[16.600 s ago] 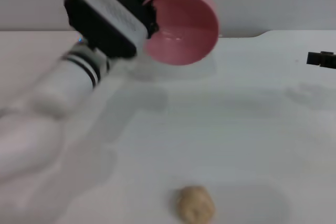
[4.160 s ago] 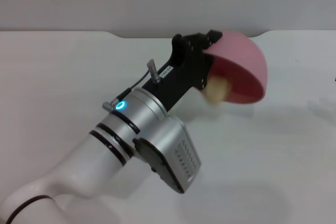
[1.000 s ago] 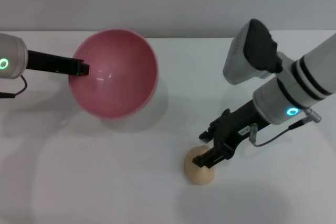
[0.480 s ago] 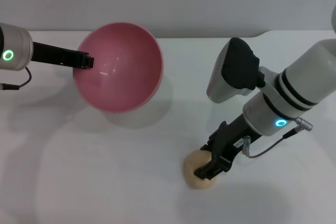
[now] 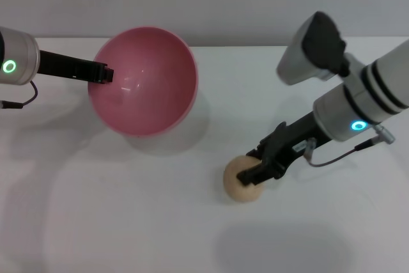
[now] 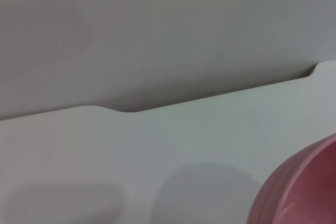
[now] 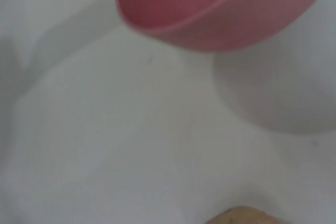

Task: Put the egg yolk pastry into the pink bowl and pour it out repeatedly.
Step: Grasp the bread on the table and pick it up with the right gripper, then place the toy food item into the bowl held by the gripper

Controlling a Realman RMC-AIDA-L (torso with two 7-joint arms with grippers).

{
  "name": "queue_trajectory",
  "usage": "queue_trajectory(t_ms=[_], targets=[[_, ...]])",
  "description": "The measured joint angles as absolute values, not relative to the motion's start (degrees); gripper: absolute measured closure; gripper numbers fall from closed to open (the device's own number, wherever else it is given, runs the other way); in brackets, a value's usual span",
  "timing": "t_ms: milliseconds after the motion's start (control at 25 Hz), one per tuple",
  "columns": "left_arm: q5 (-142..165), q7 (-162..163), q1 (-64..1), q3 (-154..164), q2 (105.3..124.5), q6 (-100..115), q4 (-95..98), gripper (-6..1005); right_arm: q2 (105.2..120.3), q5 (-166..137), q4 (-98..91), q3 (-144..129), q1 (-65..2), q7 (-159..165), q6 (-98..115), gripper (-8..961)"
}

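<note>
The right tool point(image 5: 261, 167) sits low over the white desk point(image 5: 128, 222), its dark fingers pinching the egg yolk pastry point(image 5: 241, 180) from above and from the robot's right. The pastry appears to hang just clear of the desk or barely touch it; which, I cannot tell. The left tool point(image 5: 96, 73) is pressed onto the rim of the pink bowl point(image 5: 143, 81) and holds it tipped, with the open mouth facing back toward the robot and up, off the desk to the robot's left and well apart from the pastry.

The step in hand looks like carrying the pastry to the bowl. To do it well, the bowl matters most: it is wide and deep, so it should be levelled enough that the pastry stays inside. The right arm should then lift before crossing, so the pastry clears the near rim. The pinch should stay gentle, since the bun looks soft and may dent. Release belongs low inside the bowl, near the middle, not at the rim, where the pastry could roll out.
</note>
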State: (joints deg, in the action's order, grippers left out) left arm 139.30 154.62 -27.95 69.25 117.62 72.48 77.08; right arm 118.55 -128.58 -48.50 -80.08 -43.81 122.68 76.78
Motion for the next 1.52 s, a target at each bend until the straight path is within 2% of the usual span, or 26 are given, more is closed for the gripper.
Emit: queue_trajectory(t_ms=[400, 560, 880, 1120, 1280, 1520], targets=[[140.9, 154.59, -30.63, 72.04, 117.61, 73.12, 72.34, 1001, 118.07, -130.57, -62.64, -56.36, -38.84, 116.93, 91.0, 532], [141.64, 154.61, -34.92, 76.47, 117.75, 73.68, 67.28, 1001, 118.05, -129.13, -69.94, -48.97, -38.84, 114.07, 95.2, 562], [141.14, 156.39, -42.24, 84.82, 118.46, 73.29, 62.61, 1001, 118.63, -126.41, -74.56, -58.12, -40.99, 113.51, 98.52, 630], [141.06, 157.54, -44.51, 87.63, 118.69, 73.23, 62.18, 1001, 118.95, -131.87, -71.29, -70.28, -43.1, 115.88, 95.76, 676], [141.01, 157.62, -44.95, 87.71, 118.74, 73.33, 62.18, 1000, 119.03, -133.74, -70.26, -74.68, -44.04, 118.4, 92.12, 569], [140.94, 157.71, -44.81, 87.92, 118.74, 73.45, 62.12, 1001, 119.08, -133.32, -73.29, -71.85, -43.64, 119.35, 91.38, 567]])
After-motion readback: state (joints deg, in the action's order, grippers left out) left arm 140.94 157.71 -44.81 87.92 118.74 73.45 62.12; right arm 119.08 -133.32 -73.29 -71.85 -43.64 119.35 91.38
